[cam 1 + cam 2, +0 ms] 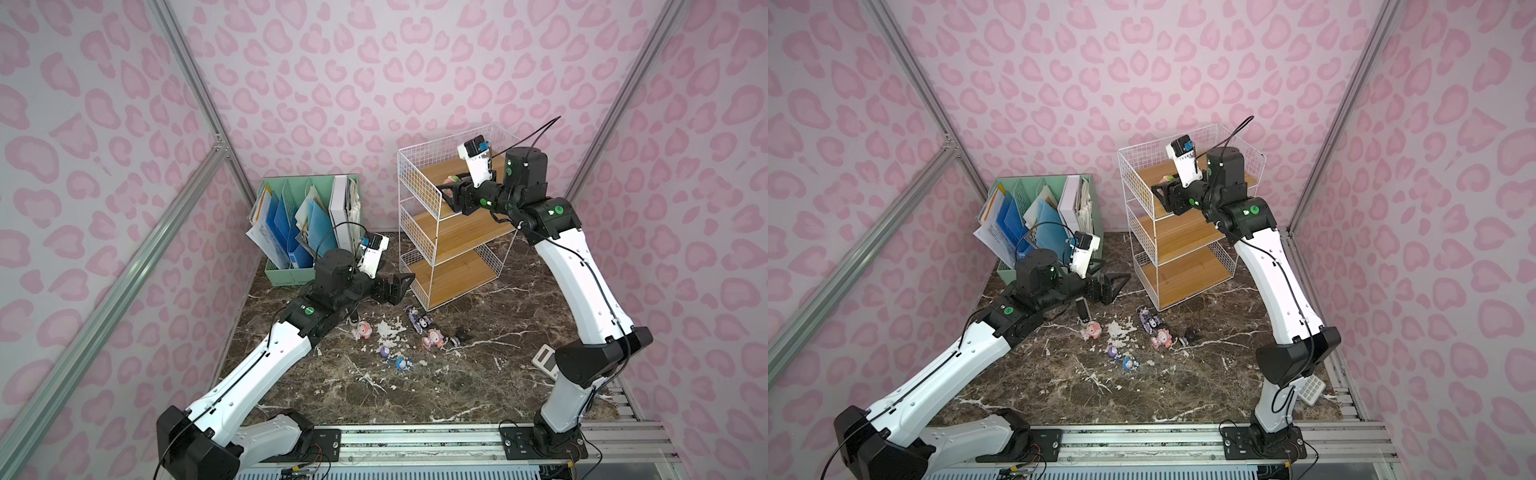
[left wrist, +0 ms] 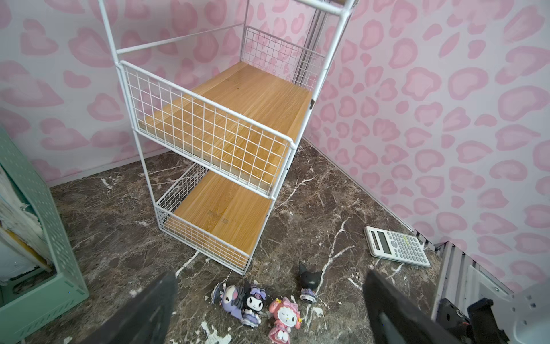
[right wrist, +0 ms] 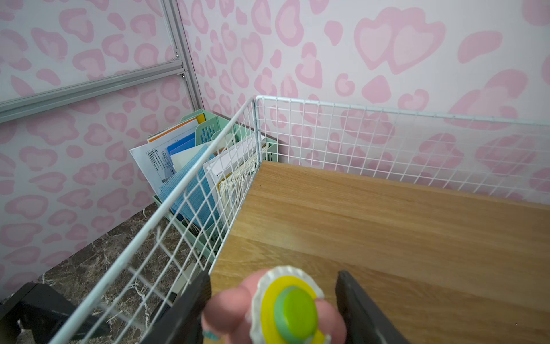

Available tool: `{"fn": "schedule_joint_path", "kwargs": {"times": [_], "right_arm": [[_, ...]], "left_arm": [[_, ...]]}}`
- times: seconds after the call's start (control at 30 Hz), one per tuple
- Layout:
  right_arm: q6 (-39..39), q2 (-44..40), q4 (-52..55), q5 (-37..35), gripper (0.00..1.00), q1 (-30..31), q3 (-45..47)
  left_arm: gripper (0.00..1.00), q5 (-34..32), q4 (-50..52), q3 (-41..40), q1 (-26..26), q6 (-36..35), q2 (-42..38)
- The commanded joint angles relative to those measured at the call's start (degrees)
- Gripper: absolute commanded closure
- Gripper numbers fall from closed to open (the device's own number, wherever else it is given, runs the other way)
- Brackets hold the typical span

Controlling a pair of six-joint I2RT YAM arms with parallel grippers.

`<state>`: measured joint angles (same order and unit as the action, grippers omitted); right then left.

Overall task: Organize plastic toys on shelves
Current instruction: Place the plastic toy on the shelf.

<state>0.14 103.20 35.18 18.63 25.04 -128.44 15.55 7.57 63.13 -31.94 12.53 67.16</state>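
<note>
Right gripper (image 3: 273, 275) is pinching a pink big-headed plastic figurine (image 3: 232, 309), yellow-green cap, just over the top wooden board (image 3: 372, 214) of the white wire rack (image 1: 417, 189). Placing step, I reckon: next, lower it upright and let go. Left gripper (image 2: 270, 277) hangs spread wide well above the table, off the rack's front left.

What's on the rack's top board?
One pink toy, gripped in the right pincer, above the top board. Its base is hidden, so whether it touches the wood is unclear. Arm covers part of the board.
</note>
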Motion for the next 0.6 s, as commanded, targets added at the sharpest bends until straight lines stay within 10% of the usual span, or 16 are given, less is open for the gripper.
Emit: {"fn": "schedule_joint_path", "kwargs": {"times": [0.0,0.57], "right_arm": [[-0.4,0.5,0.1,-1.9,0.37,0.5,-0.7],[-0.2,-0.1,-0.8,-2.9,0.20,1.3,-0.5]], "left_arm": [[0.01,0.5,-0.1,0.2,0.0,0.4,0.0],[0.01,0.9,0.1,-0.1,0.0,0.3,-0.3]]}}
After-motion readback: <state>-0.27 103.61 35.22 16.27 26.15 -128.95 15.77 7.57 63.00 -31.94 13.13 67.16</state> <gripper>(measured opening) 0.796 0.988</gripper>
